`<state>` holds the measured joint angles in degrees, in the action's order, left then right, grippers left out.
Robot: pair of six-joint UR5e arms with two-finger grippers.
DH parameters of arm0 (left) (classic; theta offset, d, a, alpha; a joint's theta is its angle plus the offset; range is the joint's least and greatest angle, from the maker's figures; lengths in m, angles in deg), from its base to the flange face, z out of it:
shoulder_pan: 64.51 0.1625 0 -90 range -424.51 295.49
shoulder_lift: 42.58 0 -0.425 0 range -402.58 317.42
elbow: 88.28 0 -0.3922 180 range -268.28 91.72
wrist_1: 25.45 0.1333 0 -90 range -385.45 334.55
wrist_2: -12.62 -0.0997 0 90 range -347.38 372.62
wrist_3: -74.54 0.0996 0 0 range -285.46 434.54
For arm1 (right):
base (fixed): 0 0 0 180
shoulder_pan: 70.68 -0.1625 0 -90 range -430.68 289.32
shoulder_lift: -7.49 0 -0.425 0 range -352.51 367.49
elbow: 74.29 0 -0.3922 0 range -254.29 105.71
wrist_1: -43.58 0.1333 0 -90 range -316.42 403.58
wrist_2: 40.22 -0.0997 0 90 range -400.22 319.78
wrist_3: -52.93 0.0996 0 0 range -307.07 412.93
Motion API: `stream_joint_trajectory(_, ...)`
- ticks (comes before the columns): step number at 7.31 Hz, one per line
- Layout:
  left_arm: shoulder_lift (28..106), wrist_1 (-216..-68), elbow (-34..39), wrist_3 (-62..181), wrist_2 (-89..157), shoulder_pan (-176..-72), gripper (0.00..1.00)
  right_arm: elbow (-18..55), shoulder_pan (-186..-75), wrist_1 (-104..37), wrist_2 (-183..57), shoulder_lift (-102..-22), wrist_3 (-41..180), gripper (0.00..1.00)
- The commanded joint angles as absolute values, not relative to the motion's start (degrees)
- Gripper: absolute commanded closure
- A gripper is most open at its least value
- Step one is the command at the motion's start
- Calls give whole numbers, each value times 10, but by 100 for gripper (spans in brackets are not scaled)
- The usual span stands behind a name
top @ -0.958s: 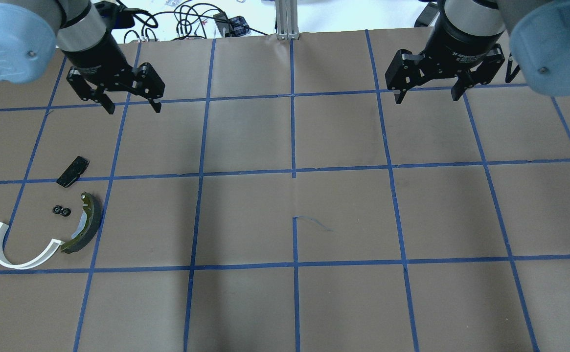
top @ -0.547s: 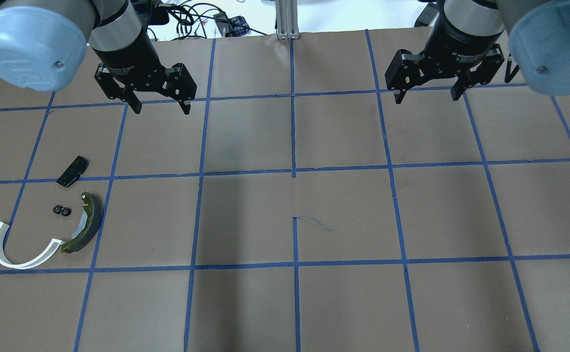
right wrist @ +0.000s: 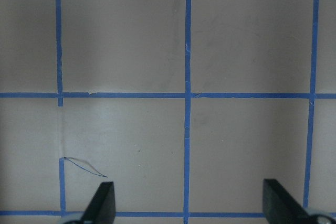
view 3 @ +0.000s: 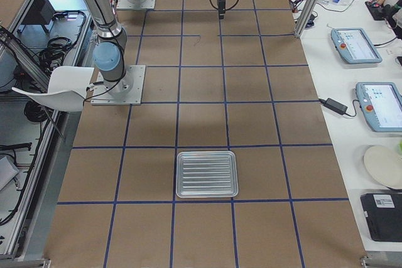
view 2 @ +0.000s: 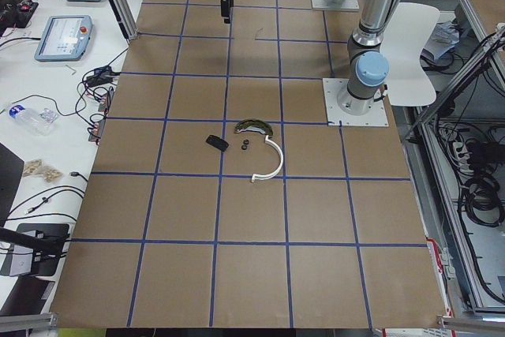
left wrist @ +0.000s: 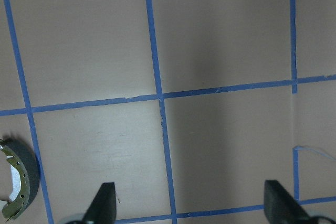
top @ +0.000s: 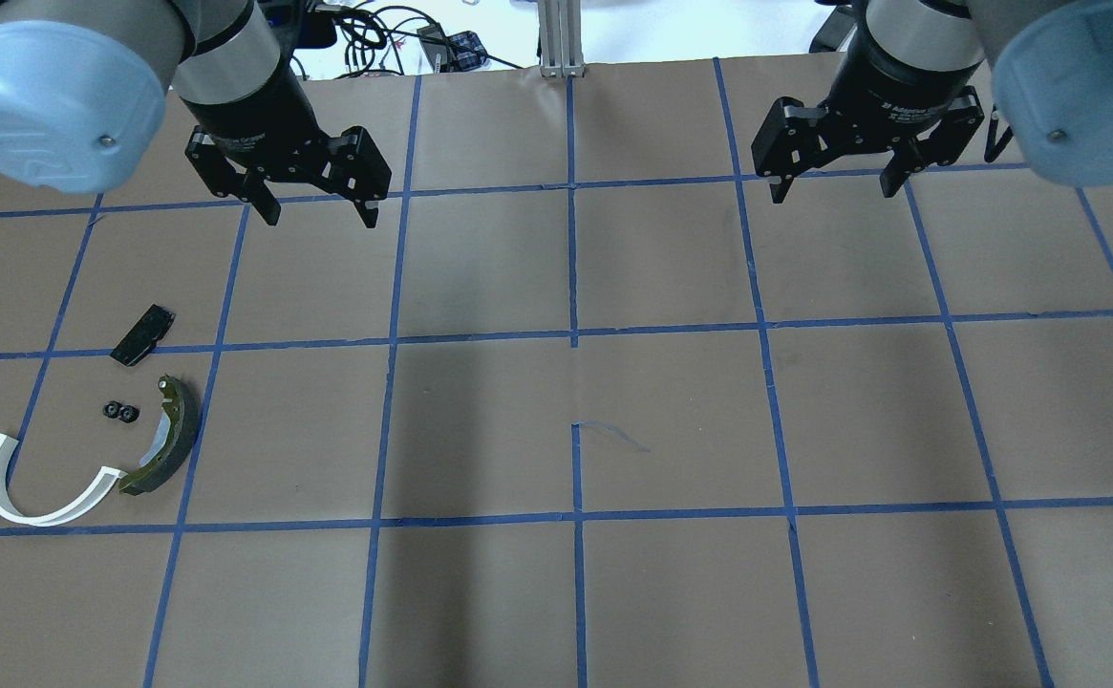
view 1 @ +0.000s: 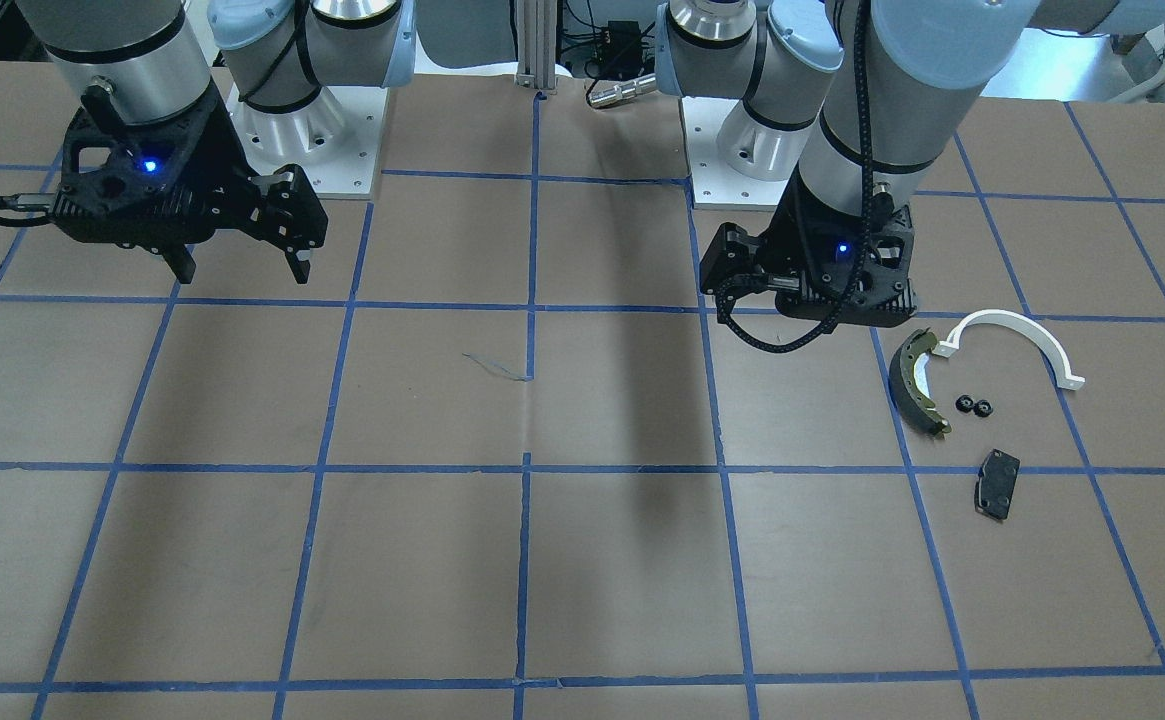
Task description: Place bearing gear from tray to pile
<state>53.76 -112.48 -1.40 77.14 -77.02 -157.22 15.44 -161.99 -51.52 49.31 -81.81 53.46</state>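
Two small black bearing gears [top: 119,412] lie side by side just beside one dark brake shoe [top: 179,435]. One white half-ring bracket [view 1: 1000,317] sits at the shoe's end and one black brake pad [top: 142,335] lies near it, while one ribbed tray [view 3: 207,174] lies well apart from the shoe on the bench [top: 671,411]. Both arms hang fingers-down above the bench, the left pincer [top: 320,218] nearer the shoe than the right pincer [top: 834,193], each spread wide and holding nothing.
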Motion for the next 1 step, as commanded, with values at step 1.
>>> stream_joint_trajectory(1,529,-1126,-2,772,-770,-1572,0,154,-1620,-515,493,-818,535,0)
